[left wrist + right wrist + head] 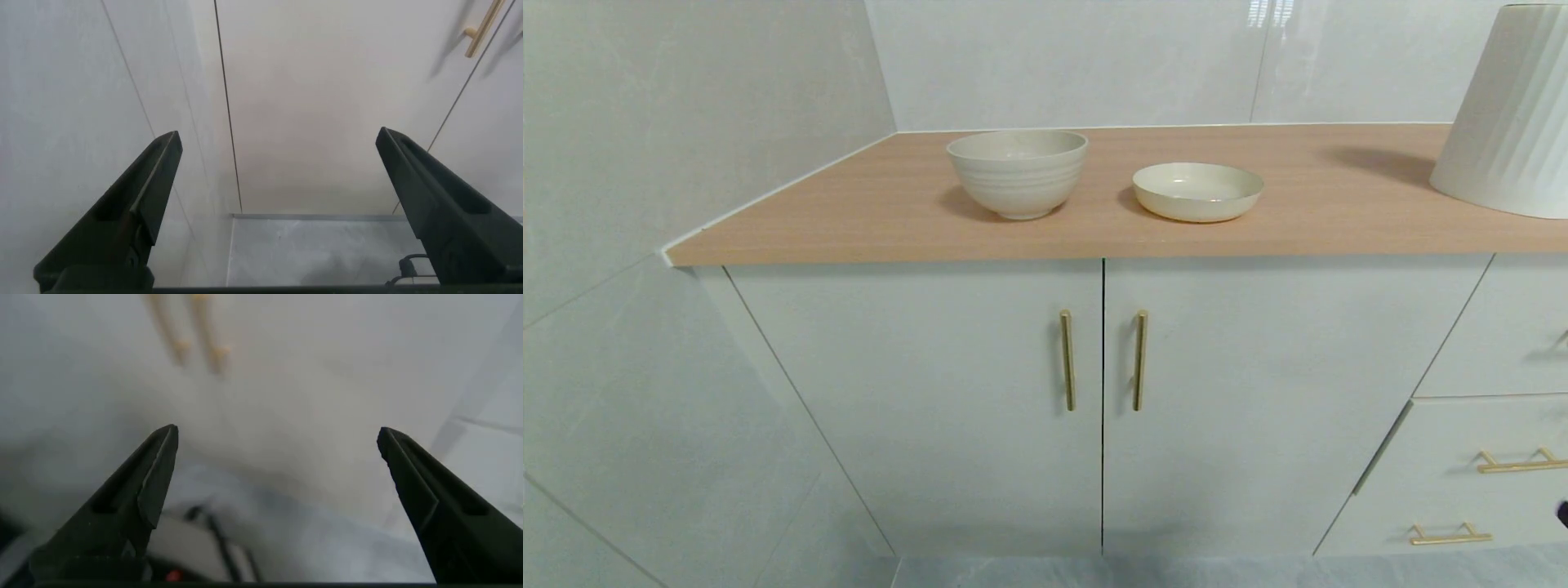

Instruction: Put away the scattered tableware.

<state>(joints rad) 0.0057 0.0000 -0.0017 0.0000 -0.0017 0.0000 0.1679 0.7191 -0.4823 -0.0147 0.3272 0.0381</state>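
Note:
A deep cream bowl [1018, 172] with faint ridges stands on the wooden countertop [866, 212], left of centre. To its right lies a shallow cream dish [1197, 190]. Below the counter, two white cabinet doors [947, 392] are shut, each with a vertical gold handle [1067, 359]. My left gripper [278, 155] is open, low down facing the white cabinet front near the floor. My right gripper [278, 453] is open too, with nothing between its fingers, pointing at the cabinet with gold handles [196, 331] farther off.
A large white ribbed vessel [1511, 114] stands at the counter's right end. Drawers with gold pulls [1519, 464] sit to the right of the doors. A tiled wall [645, 245] closes off the left side. Grey floor [1176, 572] runs along the cabinet base.

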